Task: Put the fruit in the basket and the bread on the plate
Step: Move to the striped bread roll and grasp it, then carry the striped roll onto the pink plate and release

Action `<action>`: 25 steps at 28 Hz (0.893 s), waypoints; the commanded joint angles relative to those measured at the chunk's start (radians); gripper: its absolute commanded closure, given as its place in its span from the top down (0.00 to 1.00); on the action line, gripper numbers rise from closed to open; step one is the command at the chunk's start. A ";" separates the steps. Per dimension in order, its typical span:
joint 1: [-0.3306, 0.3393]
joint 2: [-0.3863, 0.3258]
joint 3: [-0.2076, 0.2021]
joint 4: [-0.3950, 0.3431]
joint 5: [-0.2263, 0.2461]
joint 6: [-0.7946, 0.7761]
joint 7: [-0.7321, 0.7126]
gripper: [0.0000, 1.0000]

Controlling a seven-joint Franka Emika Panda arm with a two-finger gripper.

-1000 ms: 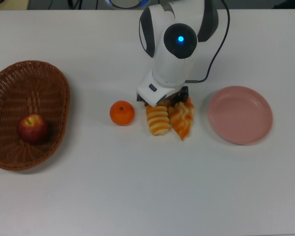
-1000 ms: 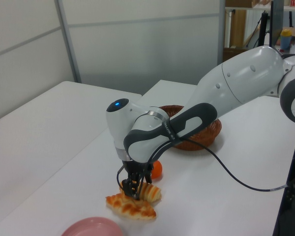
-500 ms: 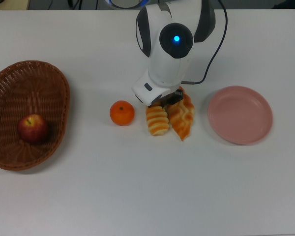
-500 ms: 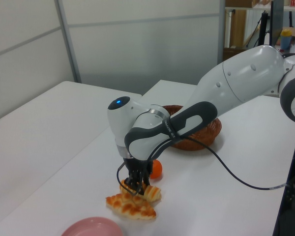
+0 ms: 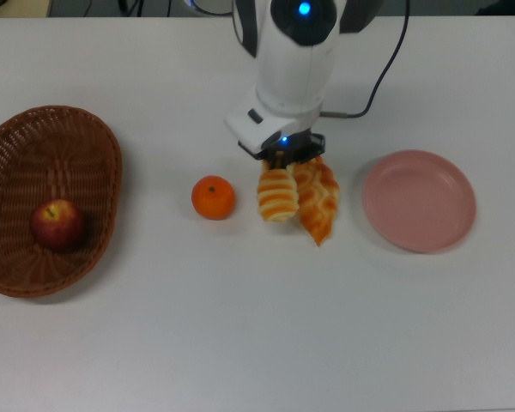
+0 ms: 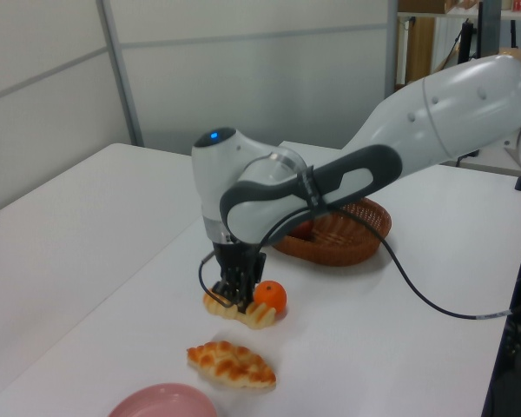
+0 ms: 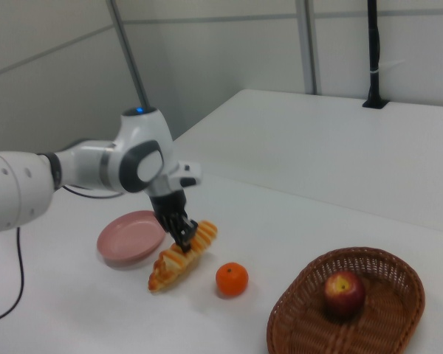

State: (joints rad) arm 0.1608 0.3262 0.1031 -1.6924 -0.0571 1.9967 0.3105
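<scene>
My gripper is shut on the ridged spiral roll and holds it clear of the table; the left view shows the roll hanging beside the mandarin. The braided loaf lies on the table just right of the roll in the top view, and is also visible as the loaf. The orange mandarin sits on the table left of the roll. The dark red apple lies inside the wicker basket at the top view's left. The pink plate stands empty at the top view's right.
A black cable runs from the arm across the table's far side in the top view. The white table stretches wide toward the near edge. Grey wall panels stand behind the table.
The gripper has risen with the spiral roll, lifting it off the table and away from the braided loaf. The loaf, mandarin, apple and plate have stayed put.
</scene>
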 commanded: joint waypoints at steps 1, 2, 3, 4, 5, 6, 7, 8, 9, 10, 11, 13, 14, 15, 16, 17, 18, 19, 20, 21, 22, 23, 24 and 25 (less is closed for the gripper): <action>0.077 -0.018 -0.002 0.031 0.008 -0.019 0.035 0.00; 0.095 -0.016 -0.002 0.034 0.003 -0.015 0.044 0.00; 0.112 -0.013 -0.002 0.036 -0.001 -0.013 0.053 0.00; 0.144 -0.010 -0.002 0.045 -0.030 -0.003 0.065 0.00; 0.161 -0.007 -0.002 0.051 -0.050 0.011 0.071 0.00; 0.178 -0.004 -0.002 0.051 -0.069 0.028 0.082 0.00; 0.195 0.002 -0.002 0.053 -0.084 0.045 0.094 0.00; 0.212 0.011 -0.002 0.054 -0.098 0.060 0.108 0.00; 0.226 0.019 -0.002 0.056 -0.110 0.076 0.122 0.00; 0.250 0.042 -0.002 0.056 -0.136 0.105 0.143 0.00; 0.261 0.051 -0.002 0.056 -0.154 0.120 0.150 0.00; 0.282 0.068 -0.002 0.056 -0.188 0.149 0.157 0.00; 0.298 0.089 -0.002 0.056 -0.213 0.181 0.162 0.00; 0.301 0.103 -0.002 0.056 -0.221 0.200 0.168 0.00; 0.302 0.117 -0.002 0.056 -0.228 0.221 0.173 0.00; 0.308 0.147 -0.002 0.056 -0.237 0.262 0.186 0.04; 0.309 0.158 -0.002 0.056 -0.242 0.280 0.194 0.06; 0.309 0.163 -0.003 0.056 -0.247 0.293 0.203 0.08; 0.309 0.166 -0.003 0.056 -0.250 0.303 0.211 0.13; 0.309 0.166 -0.003 0.056 -0.253 0.307 0.216 0.20; 0.309 0.166 -0.005 0.056 -0.253 0.307 0.217 0.54; 0.309 0.165 -0.006 0.056 -0.253 0.306 0.219 0.73; 0.309 0.163 -0.008 0.056 -0.251 0.304 0.219 0.88; 0.307 0.160 -0.010 0.056 -0.250 0.304 0.219 1.00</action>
State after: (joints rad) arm 0.4654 0.4986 0.1059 -1.6487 -0.2905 2.2999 0.5034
